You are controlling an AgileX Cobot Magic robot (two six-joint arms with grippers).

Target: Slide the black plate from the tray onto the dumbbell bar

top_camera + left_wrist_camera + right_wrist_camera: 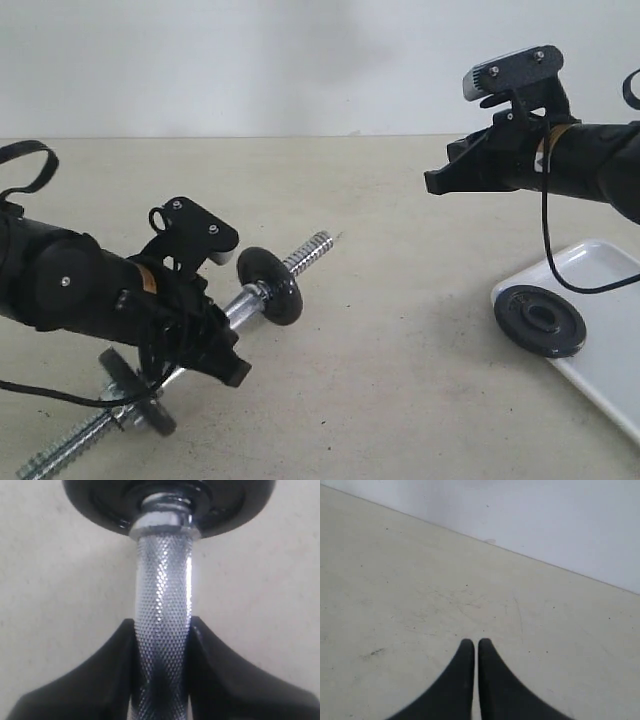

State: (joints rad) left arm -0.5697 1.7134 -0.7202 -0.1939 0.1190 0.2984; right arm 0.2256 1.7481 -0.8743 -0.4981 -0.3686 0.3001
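Left gripper (162, 630) is clamped on the knurled shaft of the dumbbell bar (250, 298), jaws pressed against it on either side, just behind the fitted disc (270, 285). Bar is held tilted, free threaded end (312, 248) pointing up and toward the right arm. My read: it's presented as a peg so a plate can slide down to that disc. Right gripper (475, 645) is closed with nothing in it, hanging in the air above the table (400, 380), short of the plate. Black plate (540, 320) lies flat, hole up, at the edge of the tray (605, 262) nearest the bar, untouched. Pick not started; those jaws must open first.
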